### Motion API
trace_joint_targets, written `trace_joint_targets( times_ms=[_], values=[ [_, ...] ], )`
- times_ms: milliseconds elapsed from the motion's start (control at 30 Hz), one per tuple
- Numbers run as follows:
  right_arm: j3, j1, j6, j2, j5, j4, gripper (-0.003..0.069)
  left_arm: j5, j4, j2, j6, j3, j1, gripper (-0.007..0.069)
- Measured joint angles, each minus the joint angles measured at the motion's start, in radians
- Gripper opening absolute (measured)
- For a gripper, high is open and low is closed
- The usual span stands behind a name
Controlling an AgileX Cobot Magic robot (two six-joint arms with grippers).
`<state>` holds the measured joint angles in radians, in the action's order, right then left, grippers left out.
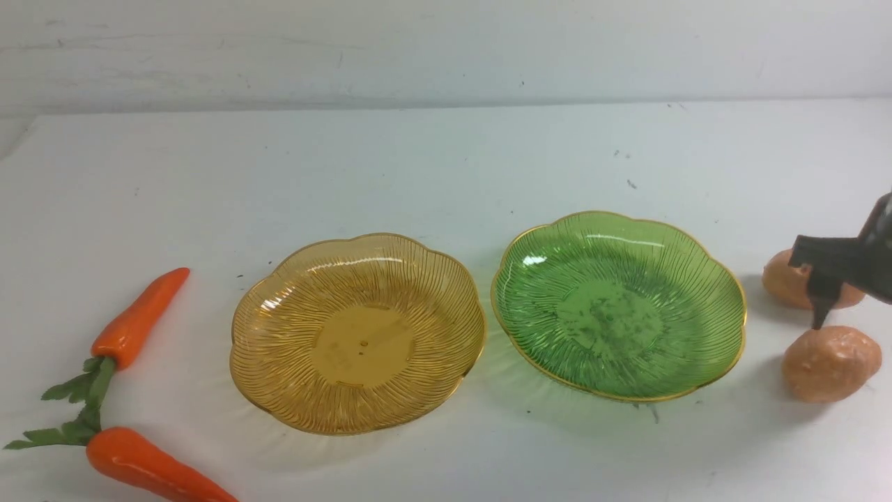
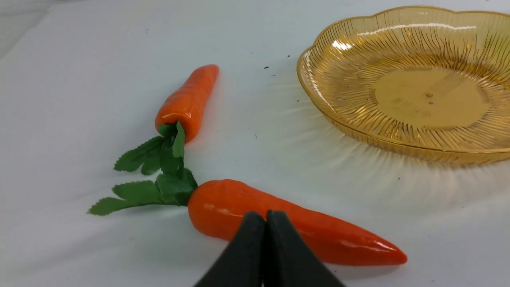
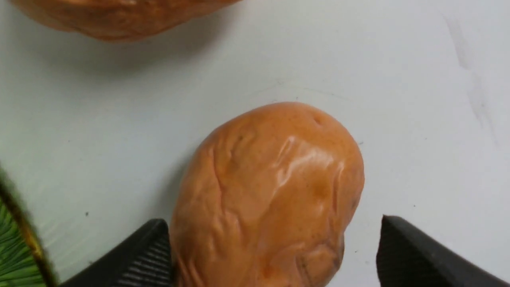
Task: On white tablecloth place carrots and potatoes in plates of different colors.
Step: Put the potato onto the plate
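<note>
On the white tablecloth (image 1: 446, 174) the amber-yellow plate (image 1: 357, 335) and the green plate (image 1: 617, 307) stand side by side, both empty. Two carrots lie left of the amber plate, the far carrot (image 1: 139, 317) and the near carrot (image 1: 153, 470), with their green tops meeting. Two potatoes lie right of the green plate, the far potato (image 1: 784, 279) and the near potato (image 1: 829, 362). My right gripper (image 3: 271, 219) is open, with its jaws on either side of the near potato (image 3: 271, 191). My left gripper (image 2: 265, 223) is shut and empty, held up short of the near carrot (image 2: 295, 223).
The amber plate's rim (image 2: 318, 99) lies close beyond the carrots in the left wrist view. The green plate's gold rim (image 3: 24, 231) is near one right finger (image 3: 147, 251). The far potato (image 3: 119, 16) lies beyond the near one. A pale wall stands behind the table.
</note>
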<state>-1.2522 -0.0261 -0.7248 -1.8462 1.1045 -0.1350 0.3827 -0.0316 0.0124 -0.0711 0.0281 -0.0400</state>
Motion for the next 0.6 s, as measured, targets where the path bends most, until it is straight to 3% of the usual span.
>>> trace_joint_targets(
  times_ms=[200,300,400,600],
  values=[
    [0.0,0.0,-0.014,-0.058,-0.004,-0.007,0.0633,0.0,0.0,0.0,0.0,0.0,0.0,-0.0013],
    [0.0,0.0,0.007,-0.065,-0.006,-0.006,0.0588,0.0,0.0,0.0,0.0,0.0,0.0,-0.0013],
    [-0.01,0.0,0.053,-0.065,0.018,-0.007,0.054,0.0,0.0,0.0,0.0,0.0,0.0,-0.0013],
    [-0.097,0.0,0.207,-0.065,0.1,-0.045,0.054,0.0,0.0,0.0,0.0,0.0,0.0,-0.0013]
  ],
)
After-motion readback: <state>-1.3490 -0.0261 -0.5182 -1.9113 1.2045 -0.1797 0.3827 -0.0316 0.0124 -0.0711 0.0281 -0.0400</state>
